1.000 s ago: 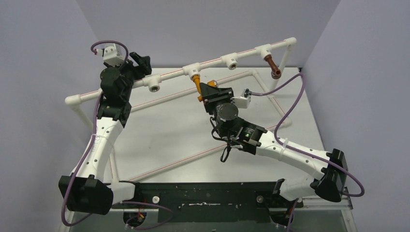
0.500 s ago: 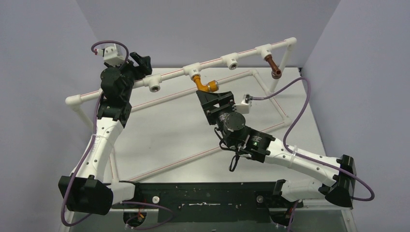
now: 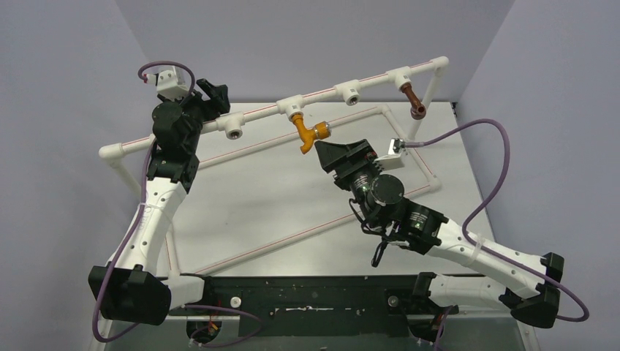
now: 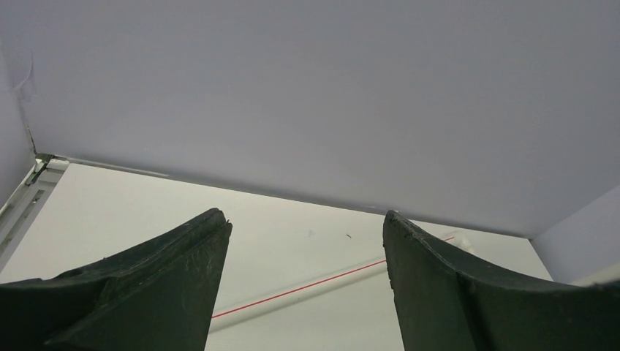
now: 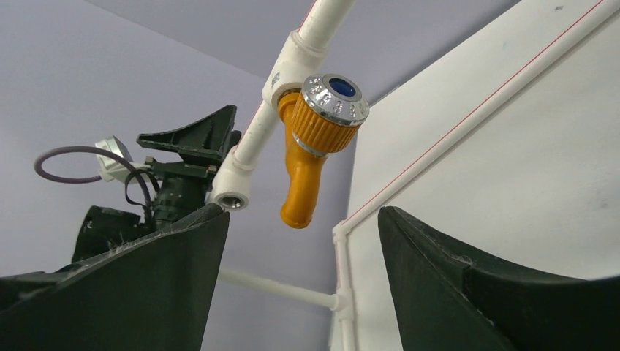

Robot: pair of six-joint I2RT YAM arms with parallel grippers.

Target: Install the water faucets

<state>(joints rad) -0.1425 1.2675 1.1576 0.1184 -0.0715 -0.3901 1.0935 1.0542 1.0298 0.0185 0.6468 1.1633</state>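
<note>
Right gripper (image 3: 335,150): jaws spread wide, nothing between them. Matte black wedge fingers (image 5: 146,292) point at the orange-yellow faucet, just short of it, no contact.
Orange-yellow faucet (image 5: 301,175): glossy plastic, ribbed collar, smooth round spout bent downward. Seated in a white tee socket (image 5: 289,73) on the upper rail, mid-span.
Silver cap (image 5: 336,99): round, knurled chrome rim, blue disc in the centre, on the faucet's end facing the right gripper.
Table (image 3: 241,197): flat, matte, off-white.
Left gripper (image 4: 303,219): also wide open, holding nothing. Same black tapered fingers with a coarse, grainy surface. Sits high at the left part of the rail, near an open tee mouth (image 3: 234,128).
Pipe frame (image 3: 263,113): white round plastic tube with a thin red stripe, joined by elbows and tees. Upper rail stands on posts, lower loop lies flat on the table.
Second open tee (image 3: 349,93): on the rail between the two faucets.
Dark reddish-brown faucet (image 3: 414,99): hangs from the far-right tee, bent spout, rounded end down, well apart from both grippers.
Walls (image 3: 307,36): smooth, plain lavender-grey.
</note>
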